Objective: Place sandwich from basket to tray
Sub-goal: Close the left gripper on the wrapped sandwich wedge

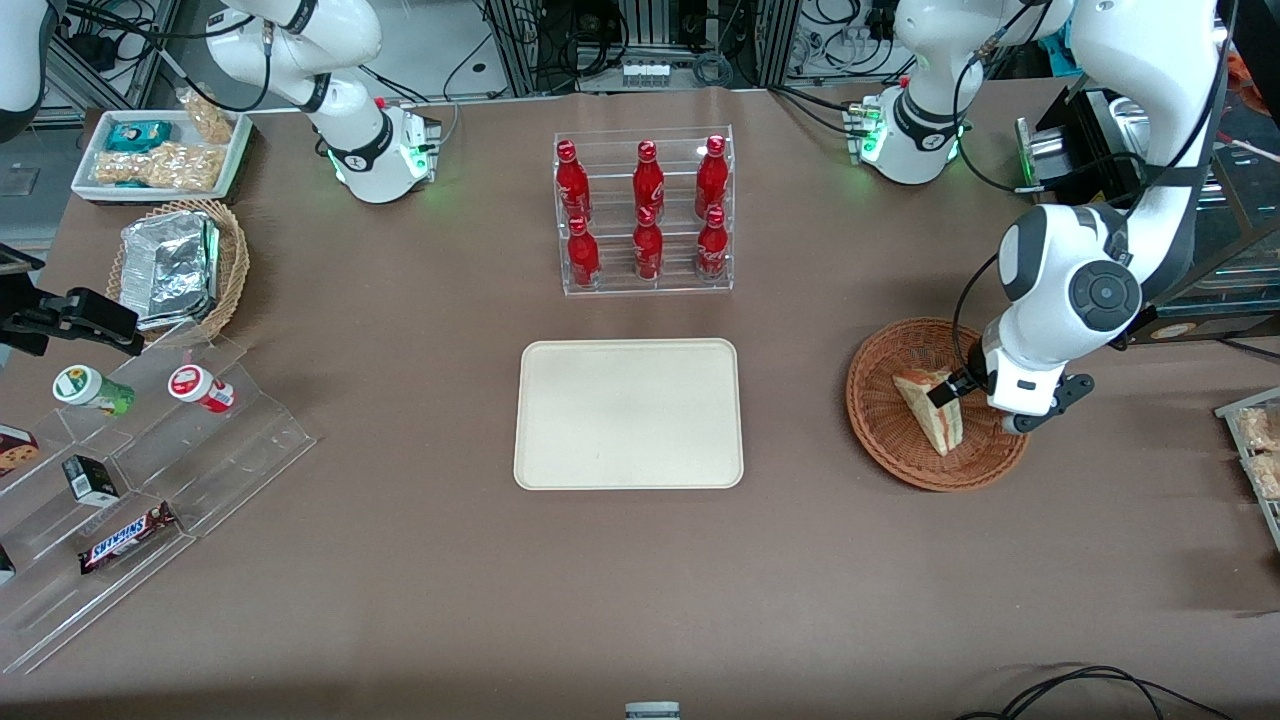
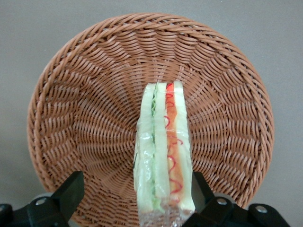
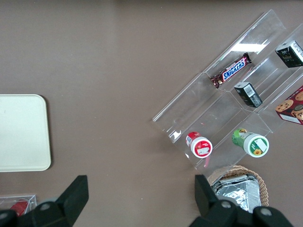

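Here, cream tray [image 1: 628, 414] lying bare mid-table; toward the working arm's end, wrapped sandwich wedge [image 1: 932, 409] standing on edge in the red-brown wicker basket [image 1: 880, 425]. Gripper [image 1: 952, 388] low over it, fingers [image 2: 71, 194] spread wide, neither touching the wrap, nothing clamped. Best: centre, close gently on bread faces, lift straight up.

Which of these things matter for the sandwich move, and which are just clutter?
In play: sandwich, basket, tray, end effector open above the sandwich in the basket.

Clutter: bottle rack, foil basket, snack tray, acrylic steps with Snickers and cups.
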Tool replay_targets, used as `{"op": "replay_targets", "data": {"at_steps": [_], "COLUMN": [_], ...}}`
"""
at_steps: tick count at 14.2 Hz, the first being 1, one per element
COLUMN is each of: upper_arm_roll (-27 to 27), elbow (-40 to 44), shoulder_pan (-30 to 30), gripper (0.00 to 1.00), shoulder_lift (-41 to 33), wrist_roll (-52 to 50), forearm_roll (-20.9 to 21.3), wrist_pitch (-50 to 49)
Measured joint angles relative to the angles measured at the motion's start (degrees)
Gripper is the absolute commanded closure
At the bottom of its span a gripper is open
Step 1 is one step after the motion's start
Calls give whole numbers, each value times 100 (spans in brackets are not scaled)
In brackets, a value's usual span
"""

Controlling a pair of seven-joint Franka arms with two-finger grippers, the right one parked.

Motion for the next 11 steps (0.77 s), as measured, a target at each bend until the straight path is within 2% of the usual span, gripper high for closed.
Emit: {"op": "replay_targets", "data": {"at_steps": [10, 11], "upper_arm_roll": [-20, -21], "elbow": [-22, -22], "shoulder_pan": [-170, -218], "gripper": [0, 10], "shoulder_lift": [424, 444], "wrist_roll": [-105, -173], "forearm_roll": [-3, -4], "wrist_pitch": [138, 161]}}
